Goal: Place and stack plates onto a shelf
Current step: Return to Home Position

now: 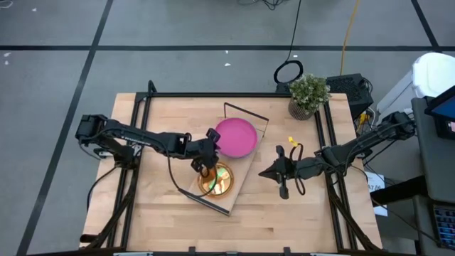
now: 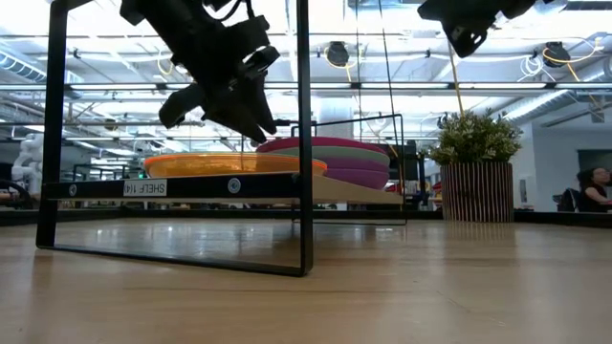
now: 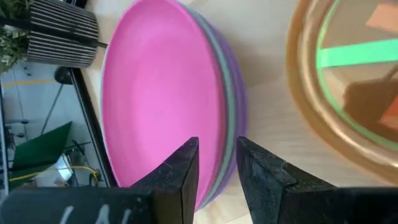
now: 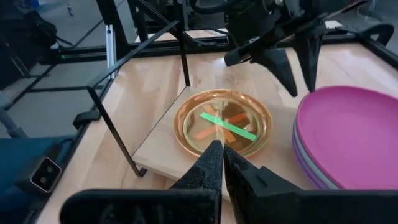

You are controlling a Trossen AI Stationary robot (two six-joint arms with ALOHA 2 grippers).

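The light-wood shelf [image 1: 244, 169] with its black frame lies slantwise on the table. Its far end carries a stack of large plates [image 1: 236, 136]: magenta on top, mint green and purple beneath [image 2: 356, 164]. Its near end holds one small golden-orange plate [image 1: 215, 178], crossed by green and orange tape strips. My left gripper [image 1: 205, 165] hangs open above the shelf between the stack and the small plate, touching nothing. My right gripper [image 1: 263, 172] hovers shut to the right of the shelf [image 4: 222, 163], fingertips toward it.
A potted plant [image 1: 307, 96] in a striped pot stands at the table's far right corner. The shelf's black end frames [image 2: 304, 134] rise at both ends. Bare tabletop [image 1: 170, 213] lies near and left of the shelf. A person [image 2: 593, 186] sits in the room beyond.
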